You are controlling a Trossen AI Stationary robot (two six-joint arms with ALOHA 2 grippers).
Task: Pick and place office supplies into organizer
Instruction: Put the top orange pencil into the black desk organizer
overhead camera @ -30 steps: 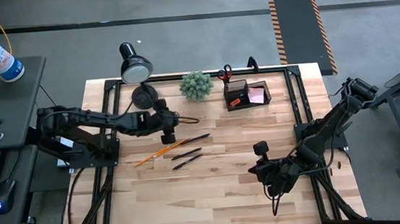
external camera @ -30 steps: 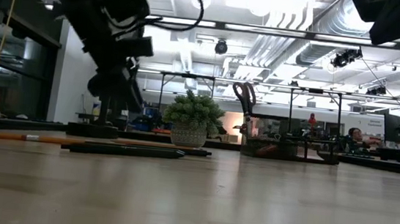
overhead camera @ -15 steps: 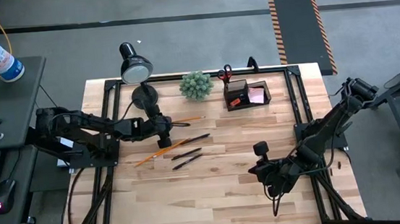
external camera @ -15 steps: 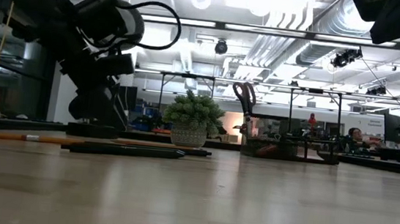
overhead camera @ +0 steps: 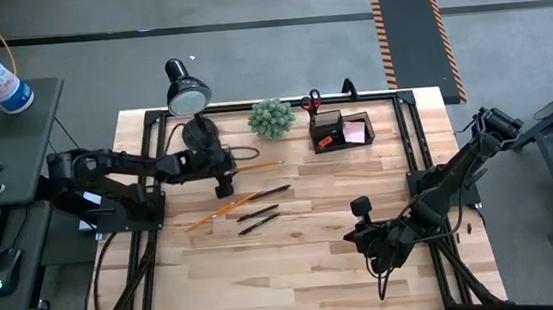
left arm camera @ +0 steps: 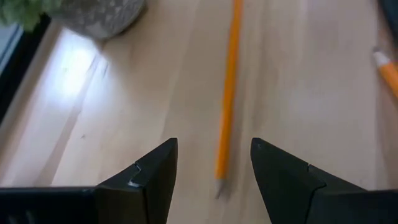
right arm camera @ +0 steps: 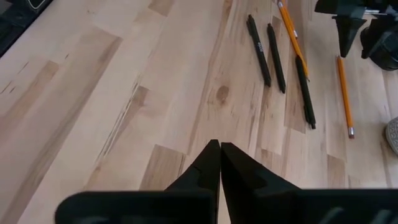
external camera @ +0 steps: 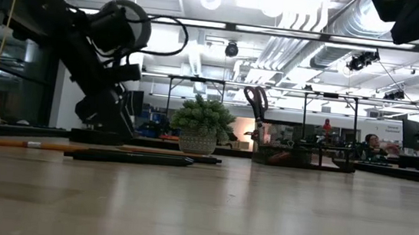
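The organizer [overhead camera: 340,129] stands at the far edge of the table [overhead camera: 296,264] and serves as the reference here. The red-handled scissors [overhead camera: 310,100] stand upright in its taller section, and the pink sticky-note pad [overhead camera: 357,130] lies in a lower compartment. A small red item sits in the tray beside the pad; what it is cannot be told. Just beside the organizer, on the left arm's side, is the green plant ball [overhead camera: 271,117]. Farther out on that same side stands the black desk lamp [overhead camera: 188,94], its base touching nothing of the task's set.

Nearer the front than the organizer and toward the left arm's side, one orange pencil [overhead camera: 262,164] lies alone on the wood. Two more pencils [overhead camera: 219,211] and three black pens [overhead camera: 259,214] lie a little nearer the front again, close together.

The left gripper [overhead camera: 225,185] is low over the table between the lamp base and the lone pencil. In the left wrist view its fingers [left arm camera: 146,180] are spread apart, holding nothing, and the pencil [left arm camera: 226,106] runs lengthwise ahead of them, its near tip lying in the gap. The plant's pot [left arm camera: 99,15] stands near the pencil's far end.

The right gripper [overhead camera: 356,234] rests well apart from the organizer, toward the front, its fingers [right arm camera: 205,163] pressed together with nothing between them.
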